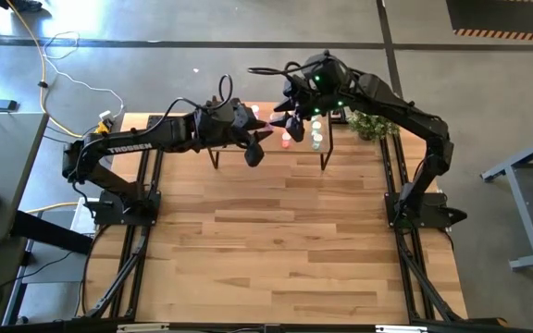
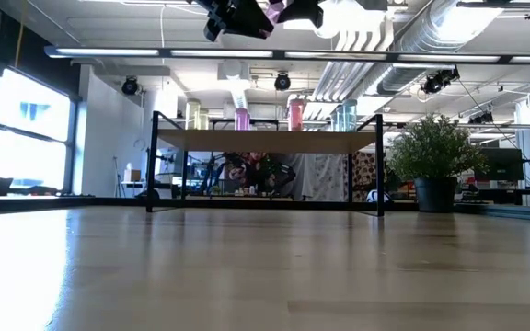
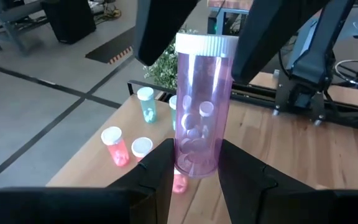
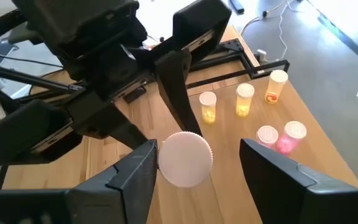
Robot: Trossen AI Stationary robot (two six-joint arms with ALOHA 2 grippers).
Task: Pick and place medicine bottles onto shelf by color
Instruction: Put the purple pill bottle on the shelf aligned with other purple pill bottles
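There, pink bottle (image 3: 199, 112) upright between left hand (image 3: 194, 174) fingers, above shelf (image 1: 268, 148).

You see: pink bottle (image 3: 197, 112) translucent glossy plastic, ribbed white cap; shelf (image 1: 268, 148) pale matt wood, thin dark metal legs; tabletop (image 1: 276, 250) smooth wood planks.

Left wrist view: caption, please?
Left gripper holds a pink bottle upright between the open right gripper's fingers.

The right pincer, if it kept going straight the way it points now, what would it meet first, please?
Probably the white cap of the pink bottle held in the left pincer; it sits between the right pincer's open fingers, though depth is unclear.
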